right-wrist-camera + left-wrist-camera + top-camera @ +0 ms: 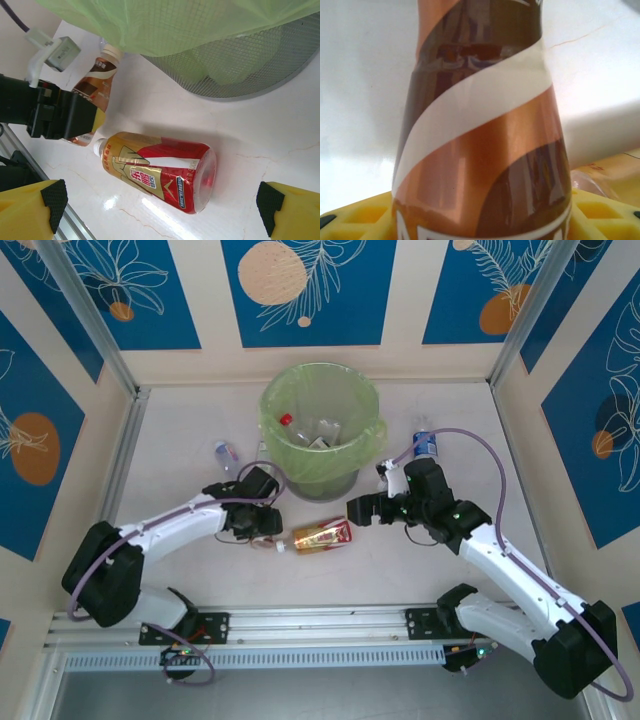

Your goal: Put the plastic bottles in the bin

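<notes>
A brown and copper labelled plastic bottle [480,125] with a white cap [111,51] sits between the yellow fingers of my left gripper [262,528], which is shut on it low over the table, front left of the bin. A red-gold bottle [322,536] lies on its side in front of the bin [320,475]. My right gripper [365,510] hangs just right of it, open, its black-tipped fingers [50,200] spread wide well above the table. The green-lined bin holds several bottles.
A small clear bottle [226,452] lies left of the bin, and a blue-labelled bottle [425,443] stands to its right, behind my right arm. The bin's grey mesh wall [240,70] is close behind both grippers. Walls enclose the table.
</notes>
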`<state>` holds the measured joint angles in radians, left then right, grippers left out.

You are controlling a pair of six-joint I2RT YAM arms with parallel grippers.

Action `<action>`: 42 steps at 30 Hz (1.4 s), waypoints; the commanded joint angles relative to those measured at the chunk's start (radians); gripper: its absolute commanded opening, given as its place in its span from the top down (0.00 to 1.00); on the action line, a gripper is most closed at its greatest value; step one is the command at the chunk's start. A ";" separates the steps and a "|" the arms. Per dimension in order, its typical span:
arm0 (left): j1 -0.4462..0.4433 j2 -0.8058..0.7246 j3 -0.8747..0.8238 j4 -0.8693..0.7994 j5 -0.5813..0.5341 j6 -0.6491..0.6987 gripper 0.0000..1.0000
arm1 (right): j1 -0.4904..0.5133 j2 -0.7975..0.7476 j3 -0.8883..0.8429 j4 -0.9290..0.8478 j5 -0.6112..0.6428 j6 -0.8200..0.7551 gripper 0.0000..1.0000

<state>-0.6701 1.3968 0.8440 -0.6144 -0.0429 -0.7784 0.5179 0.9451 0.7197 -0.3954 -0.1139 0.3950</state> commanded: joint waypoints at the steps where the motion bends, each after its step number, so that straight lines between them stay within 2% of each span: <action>1: 0.001 -0.046 -0.002 -0.031 -0.025 0.010 0.41 | 0.010 0.008 0.021 0.040 -0.035 -0.011 0.01; 7: 0.036 -0.099 0.011 -0.050 -0.005 0.026 0.42 | 0.010 0.013 0.014 0.058 -0.036 -0.015 0.01; 13: 0.122 -0.158 0.053 -0.086 0.018 0.066 0.42 | 0.011 0.005 0.001 0.100 0.002 0.003 0.01; 18: 0.171 -0.196 0.108 -0.101 -0.015 0.059 0.42 | 0.011 -0.009 -0.017 0.144 0.013 -0.005 0.00; 24: 0.179 -0.223 0.157 -0.028 -0.119 0.054 0.43 | 0.011 0.000 -0.022 0.175 0.013 -0.017 0.01; 27: 0.179 -0.244 0.182 0.034 -0.167 0.056 0.43 | 0.011 -0.002 -0.059 0.241 0.018 0.035 0.00; 31: 0.179 -0.259 0.252 0.074 -0.231 0.131 0.42 | 0.012 -0.005 -0.110 0.346 0.007 0.100 0.00; 34: 0.179 -0.246 0.310 0.109 -0.257 0.194 0.42 | 0.013 0.009 -0.102 0.354 0.021 0.100 0.01; 38: 0.178 -0.236 0.346 0.211 -0.239 0.237 0.42 | 0.013 0.018 -0.079 0.331 0.019 0.094 0.01; 42: 0.179 -0.198 0.406 0.310 -0.156 0.298 0.42 | 0.012 0.015 -0.074 0.316 0.025 0.088 0.00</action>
<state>-0.4995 1.1767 1.1923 -0.4194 -0.2462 -0.5541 0.5243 0.9607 0.6155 -0.0891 -0.1013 0.4786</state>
